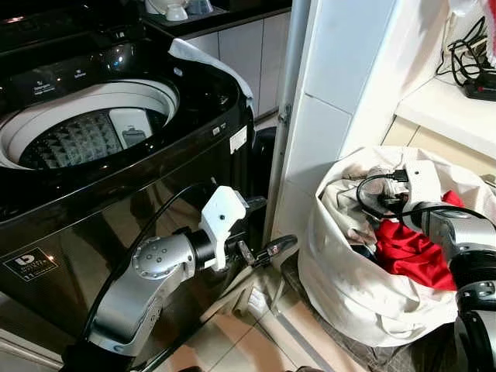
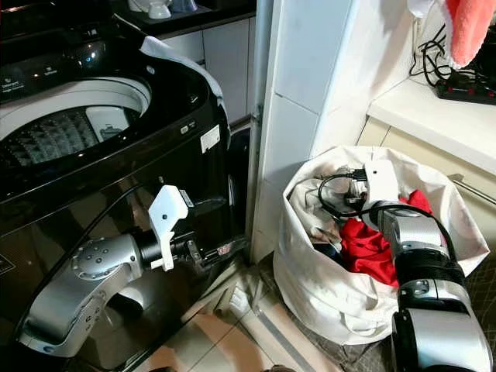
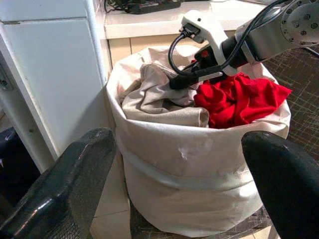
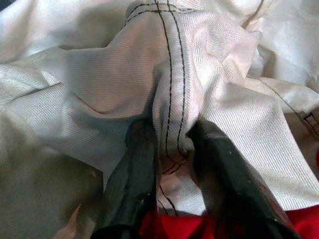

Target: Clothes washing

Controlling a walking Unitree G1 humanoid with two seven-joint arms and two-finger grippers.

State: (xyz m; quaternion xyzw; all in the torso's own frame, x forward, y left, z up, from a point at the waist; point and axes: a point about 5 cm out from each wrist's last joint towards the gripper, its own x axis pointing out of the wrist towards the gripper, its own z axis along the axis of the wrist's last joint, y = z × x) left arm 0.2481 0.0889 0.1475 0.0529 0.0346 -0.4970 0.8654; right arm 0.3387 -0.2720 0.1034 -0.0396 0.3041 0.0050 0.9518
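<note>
A black top-loading washing machine (image 1: 116, 194) stands on the left with its lid up and its drum (image 1: 85, 136) showing. To the right, a white laundry bag (image 1: 349, 287) on the floor holds a red garment (image 1: 411, 256) and a beige garment (image 3: 159, 99). My right gripper (image 4: 169, 134) reaches into the bag and is shut on a stitched fold of the beige garment, just beside the red one. My left gripper (image 1: 270, 249) hovers low between the machine's front and the bag. Its fingers (image 3: 65, 184) are spread wide and hold nothing.
A white tiled pillar (image 1: 333, 101) rises between the machine and the bag. Behind the bag, a light shelf (image 1: 449, 108) carries a power strip and black cables (image 1: 473, 74). A pink cloth (image 2: 465, 27) hangs at the top right. Bowls (image 1: 174, 9) sit on a back counter.
</note>
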